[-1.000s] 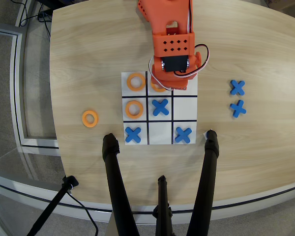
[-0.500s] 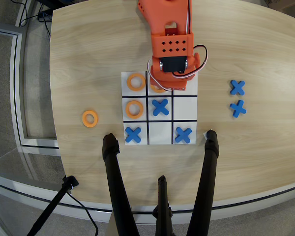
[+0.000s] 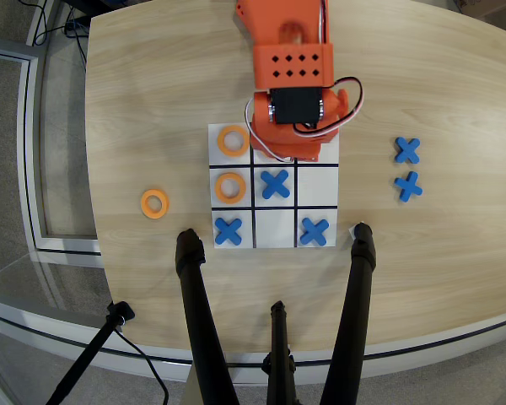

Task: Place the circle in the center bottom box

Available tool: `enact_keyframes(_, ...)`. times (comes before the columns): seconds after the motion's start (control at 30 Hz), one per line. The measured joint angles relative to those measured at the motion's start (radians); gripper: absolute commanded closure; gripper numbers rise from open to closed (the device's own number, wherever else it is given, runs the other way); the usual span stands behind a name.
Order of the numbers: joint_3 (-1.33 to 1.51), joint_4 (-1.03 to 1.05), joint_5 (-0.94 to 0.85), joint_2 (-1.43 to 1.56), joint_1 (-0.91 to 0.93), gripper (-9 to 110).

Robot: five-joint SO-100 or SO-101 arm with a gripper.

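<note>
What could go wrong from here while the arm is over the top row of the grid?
The arm hides the top middle cell, so the overhead view cannot show whether a ring sits squarely there or whether the gripper has let go. Pulling back might drag it across a black line. The neighbouring orange ring in the top left cell lies close to the arm and could get nudged. The blue X in the central cell sits just below too.
</note>
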Motion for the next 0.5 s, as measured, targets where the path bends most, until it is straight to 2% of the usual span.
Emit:
enact_keyframes(0.23,0.011,0.095,-0.038,0.287,0.055,88)
enact_keyframes(0.5,0.561,0.109,-0.091,0.834,0.009,88)
